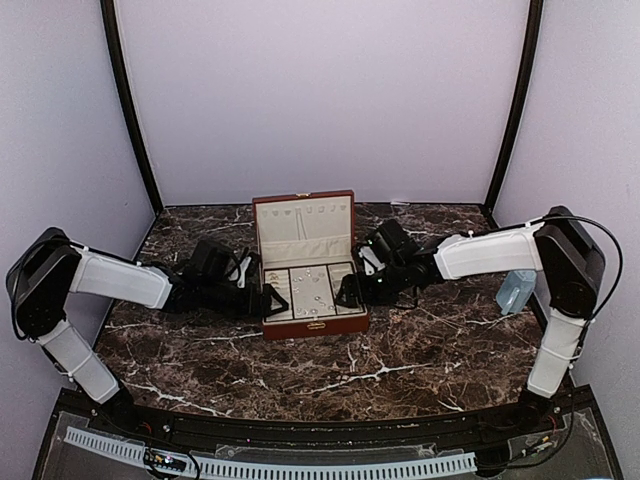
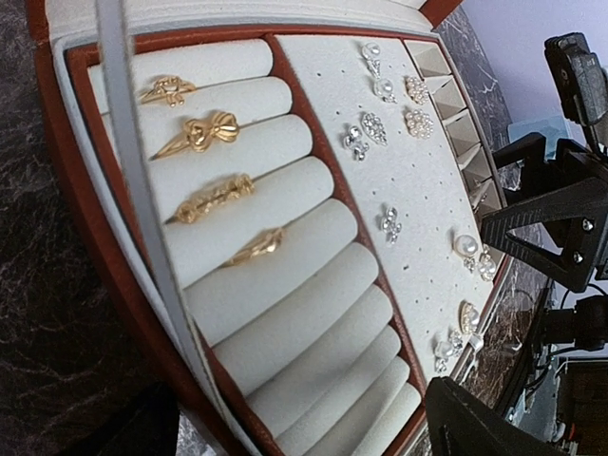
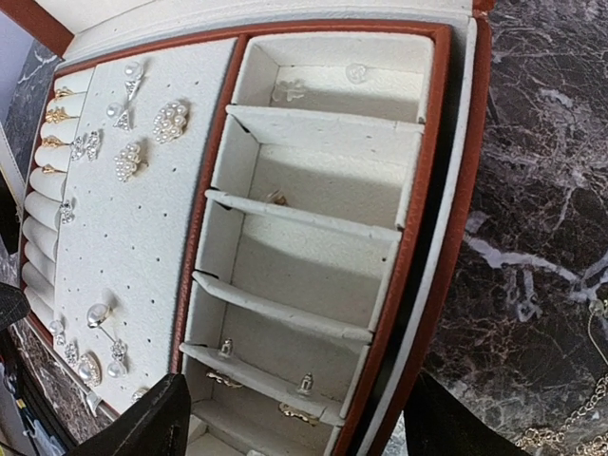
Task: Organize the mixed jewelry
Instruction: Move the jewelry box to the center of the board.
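Top external view: the open reddish-brown box [image 1: 310,262] sits mid-frame on the marble table [image 1: 420,350]. The left gripper [image 1: 268,298] and right gripper [image 1: 352,290] flank it, both spread wide and holding nothing. The left wrist view shows the mixed jewelry [image 2: 214,195] inside the box, rings [image 2: 204,133] upper left, earrings [image 2: 366,128] beside them. In the right wrist view a thin chain [image 3: 560,435] lies on the marble, lower right.

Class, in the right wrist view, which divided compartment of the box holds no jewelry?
The third compartment from the lid end: it looks bare, while those beside it each hold small pieces.
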Available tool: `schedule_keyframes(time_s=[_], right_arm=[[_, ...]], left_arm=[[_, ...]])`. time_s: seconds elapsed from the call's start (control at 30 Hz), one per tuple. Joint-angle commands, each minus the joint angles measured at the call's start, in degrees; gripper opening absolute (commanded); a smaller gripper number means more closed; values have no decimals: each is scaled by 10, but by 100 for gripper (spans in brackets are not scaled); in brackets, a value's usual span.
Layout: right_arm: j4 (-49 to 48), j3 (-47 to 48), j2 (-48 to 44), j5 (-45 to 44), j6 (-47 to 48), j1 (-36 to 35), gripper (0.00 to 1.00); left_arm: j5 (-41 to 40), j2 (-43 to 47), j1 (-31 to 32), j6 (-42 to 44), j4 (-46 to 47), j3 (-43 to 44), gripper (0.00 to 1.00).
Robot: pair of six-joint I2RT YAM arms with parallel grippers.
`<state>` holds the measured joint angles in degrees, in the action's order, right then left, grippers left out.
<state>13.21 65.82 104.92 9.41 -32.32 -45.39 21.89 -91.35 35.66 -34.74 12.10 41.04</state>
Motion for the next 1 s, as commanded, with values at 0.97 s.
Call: schedule_keyframes(time_s=[0.97], right_arm=[[92,-39,-155,-86,13,-91,72]], left_arm=[[-166,200,98,54,-174,12,98]])
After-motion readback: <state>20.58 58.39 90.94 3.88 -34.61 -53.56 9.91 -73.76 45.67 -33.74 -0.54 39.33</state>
